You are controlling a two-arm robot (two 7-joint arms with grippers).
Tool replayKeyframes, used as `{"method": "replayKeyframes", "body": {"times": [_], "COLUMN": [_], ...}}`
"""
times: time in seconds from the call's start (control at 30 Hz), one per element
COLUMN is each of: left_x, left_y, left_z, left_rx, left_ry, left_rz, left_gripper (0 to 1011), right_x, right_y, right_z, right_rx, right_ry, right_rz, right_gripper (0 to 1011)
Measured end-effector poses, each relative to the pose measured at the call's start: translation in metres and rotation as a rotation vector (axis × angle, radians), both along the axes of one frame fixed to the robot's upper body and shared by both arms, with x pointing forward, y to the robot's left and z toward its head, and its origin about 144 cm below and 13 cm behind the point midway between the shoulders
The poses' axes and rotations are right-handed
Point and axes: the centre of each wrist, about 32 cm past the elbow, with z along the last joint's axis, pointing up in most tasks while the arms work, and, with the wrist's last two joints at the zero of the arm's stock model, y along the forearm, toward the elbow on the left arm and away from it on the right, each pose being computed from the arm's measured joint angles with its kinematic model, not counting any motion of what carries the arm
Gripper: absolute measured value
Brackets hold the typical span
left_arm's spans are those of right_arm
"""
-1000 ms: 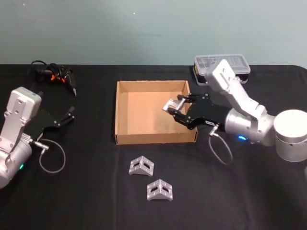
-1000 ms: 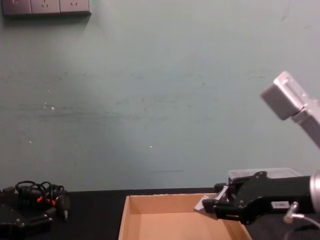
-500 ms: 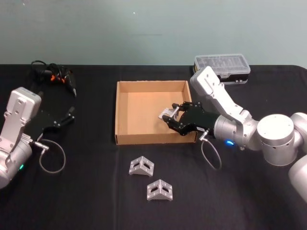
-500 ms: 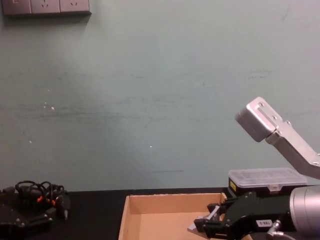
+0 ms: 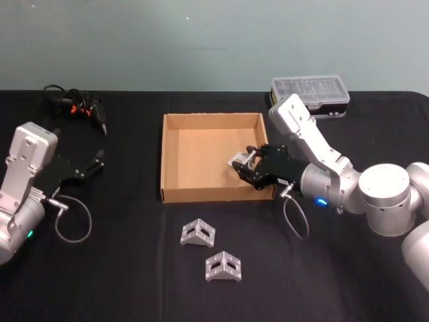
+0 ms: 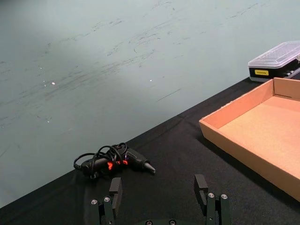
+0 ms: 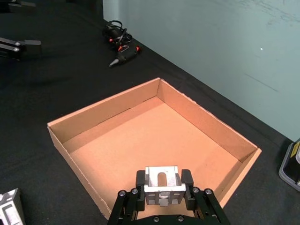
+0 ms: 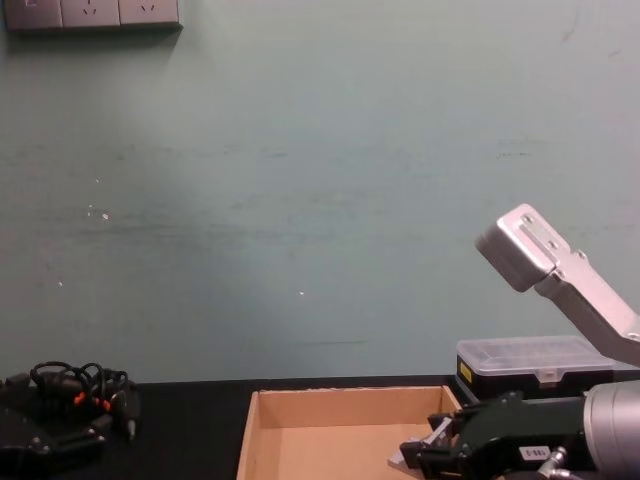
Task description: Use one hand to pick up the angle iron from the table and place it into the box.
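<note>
Right pincer (image 5: 242, 163) clenched on the angle iron (image 5: 238, 161). In the right wrist view the slotted silver piece sits square between both fingers.

The angle iron is carried inside the box (image 5: 163, 157), low over the floor at the near right corner. Cannot tell whether it touches the cardboard. The arm reaches in across the right wall, which probably explains this corner: it is the shortest way in. The hold is level with the slotted face up, so I judge the piece would land flat when let go.

Box floor ahead of the pincer is bare cardboard, with nothing lying in it.

Two spare angle irons (image 5: 197, 233) lie on the tabletop (image 5: 134, 282), outside the box on the robot's side of the pincer, near each other.

Plastic case (image 5: 310, 90) stands beyond the pincer, past the box's far right corner. Its lid is down and the contents are too small to tell.

Left pincer (image 5: 98, 161) is well off to the side, parked low over the tabletop with its fingers spread and nothing in them. A glue gun (image 5: 77, 104) lies beyond it.
</note>
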Motion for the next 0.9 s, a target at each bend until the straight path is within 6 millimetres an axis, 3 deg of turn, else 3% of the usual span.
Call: {"method": "replayKeyframes", "body": {"times": [0.5,0.9], "left_x": [0.0000,0.0000], "left_y": [0.0000,0.0000], "left_z": [0.0000,0.0000], "left_rx": [0.000,0.000], "left_ry": [0.000,0.000], "left_rz": [0.000,0.000], "left_gripper": [1011,1011], "right_x": [0.0004,0.0011], "right_y": [-0.0010,-0.0027], "right_z": [-0.0035,-0.0049], "right_rx": [-0.005,-0.007], "right_ry": [0.011,0.003], "right_rz": [-0.023,-0.018], "right_gripper": [470,852]}}
